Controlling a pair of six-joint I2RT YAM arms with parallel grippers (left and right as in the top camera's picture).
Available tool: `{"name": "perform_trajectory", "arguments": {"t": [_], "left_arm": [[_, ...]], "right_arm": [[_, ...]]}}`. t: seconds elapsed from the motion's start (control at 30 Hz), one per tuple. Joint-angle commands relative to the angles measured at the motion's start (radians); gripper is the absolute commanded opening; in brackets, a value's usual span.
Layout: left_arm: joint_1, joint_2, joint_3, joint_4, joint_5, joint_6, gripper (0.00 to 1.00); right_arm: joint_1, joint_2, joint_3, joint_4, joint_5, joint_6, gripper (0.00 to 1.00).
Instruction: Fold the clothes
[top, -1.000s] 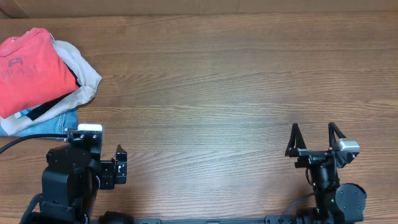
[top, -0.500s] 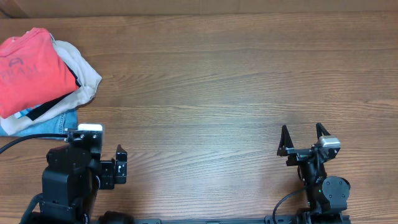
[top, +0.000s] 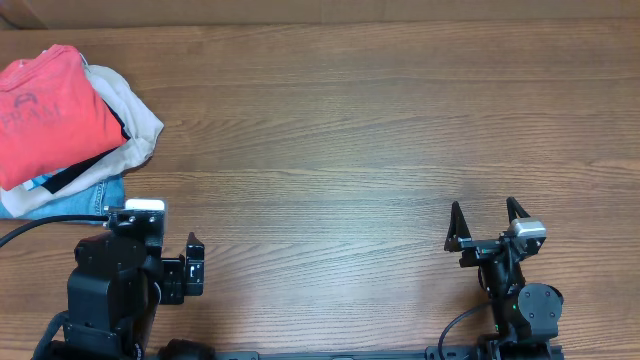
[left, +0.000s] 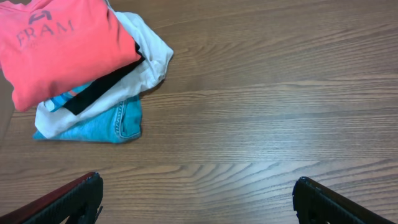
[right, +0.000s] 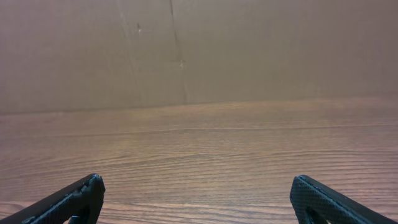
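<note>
The clothes, a coral-red T-shirt (top: 50, 115) with dark lettering, lie folded on top of a pile at the table's far left. In the left wrist view the T-shirt (left: 62, 43) fills the upper left corner. My left gripper (left: 198, 186) is open over bare wood, well short of the pile, with nothing between its fingers. My right gripper (top: 484, 204) stands open near the front right of the table, far from the pile. In the right wrist view the right gripper (right: 198, 183) has only bare table between its fingers.
Under the T-shirt lie a beige garment (top: 135, 120), a black strip of cloth (left: 102, 90) and a light-blue garment (top: 75, 195). The wooden table (top: 350, 130) stretches right of the pile. A brown cardboard wall (right: 186, 50) stands at the table's back edge.
The right arm shifted a little to the left a second ago and has held still since. The left arm and the pile have not moved.
</note>
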Motion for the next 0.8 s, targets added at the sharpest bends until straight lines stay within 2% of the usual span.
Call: {"name": "perform_trajectory", "arguments": {"t": [0.0,0.67,0.77], "left_arm": [[-0.006,0.001,-0.001,0.001,-0.013,-0.014,1.0],[-0.001,-0.009,-0.002,0.0,-0.013,-0.014,1.0],[0.019,-0.014,-0.002,-0.046,-0.025,-0.002,1.0]], "right_arm": [[-0.003,-0.011,-0.01,0.006,-0.003,-0.003,1.0],[-0.003,-0.011,-0.01,0.006,-0.003,-0.003,1.0],[-0.003,-0.011,-0.01,0.006,-0.003,-0.003,1.0]]}}
